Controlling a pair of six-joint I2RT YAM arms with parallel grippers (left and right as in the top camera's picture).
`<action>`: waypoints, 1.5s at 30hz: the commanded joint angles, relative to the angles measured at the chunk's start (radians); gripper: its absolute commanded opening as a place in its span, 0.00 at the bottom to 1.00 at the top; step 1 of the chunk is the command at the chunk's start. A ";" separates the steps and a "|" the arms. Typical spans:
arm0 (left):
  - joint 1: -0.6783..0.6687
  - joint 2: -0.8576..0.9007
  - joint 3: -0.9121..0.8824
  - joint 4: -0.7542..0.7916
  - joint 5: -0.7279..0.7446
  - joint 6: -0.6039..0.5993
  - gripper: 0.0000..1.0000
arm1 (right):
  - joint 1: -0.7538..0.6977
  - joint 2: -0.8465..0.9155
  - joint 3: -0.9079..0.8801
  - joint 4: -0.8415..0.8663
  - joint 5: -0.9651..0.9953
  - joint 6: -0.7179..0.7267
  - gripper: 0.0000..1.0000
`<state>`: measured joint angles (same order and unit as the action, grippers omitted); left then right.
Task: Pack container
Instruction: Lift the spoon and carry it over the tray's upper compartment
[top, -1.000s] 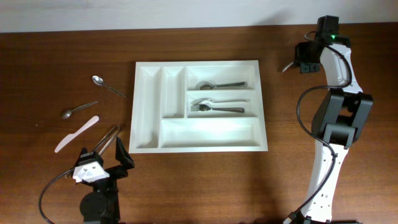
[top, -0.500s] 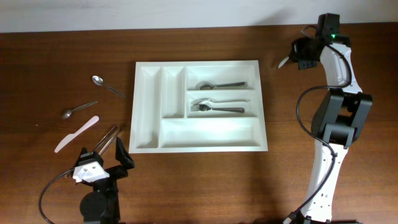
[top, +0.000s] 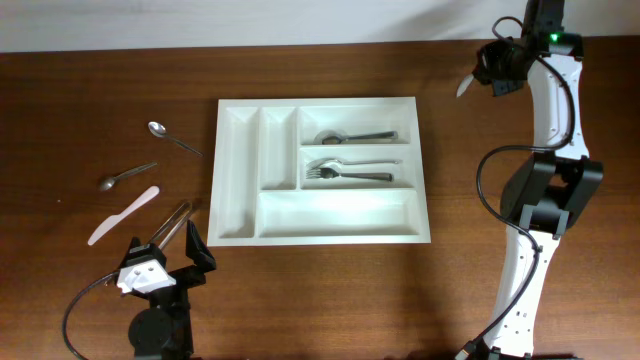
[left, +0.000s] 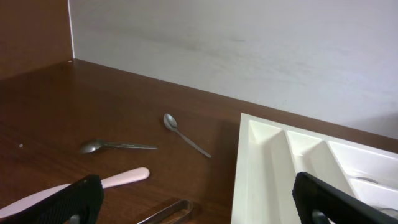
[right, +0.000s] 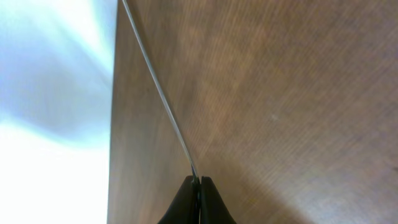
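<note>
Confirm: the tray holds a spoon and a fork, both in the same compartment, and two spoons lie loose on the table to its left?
Not the same compartment. The overhead view shows the spoon and the fork in separate wide compartments of the tray, the spoon's farther back. Two loose spoons do lie on the table to its left.

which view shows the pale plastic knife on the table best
Overhead: the pale plastic knife lies whole and unobstructed, left of the container. The left wrist view catches only part of it, low at the frame's left, the rest hidden. The right wrist view does not show it.
</note>
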<state>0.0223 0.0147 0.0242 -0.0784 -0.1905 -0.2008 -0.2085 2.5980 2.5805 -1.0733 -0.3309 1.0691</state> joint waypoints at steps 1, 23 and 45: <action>0.006 -0.008 -0.009 0.001 0.011 0.013 0.99 | 0.020 -0.011 0.074 -0.054 0.010 -0.072 0.04; 0.006 -0.008 -0.009 0.000 0.011 0.013 0.99 | 0.315 -0.012 0.122 -0.245 0.037 0.157 0.04; 0.006 -0.008 -0.009 0.001 0.011 0.013 0.99 | 0.550 -0.012 0.122 -0.391 0.217 0.642 0.04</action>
<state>0.0223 0.0147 0.0242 -0.0784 -0.1905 -0.2008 0.3431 2.5980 2.6801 -1.4414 -0.1909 1.6733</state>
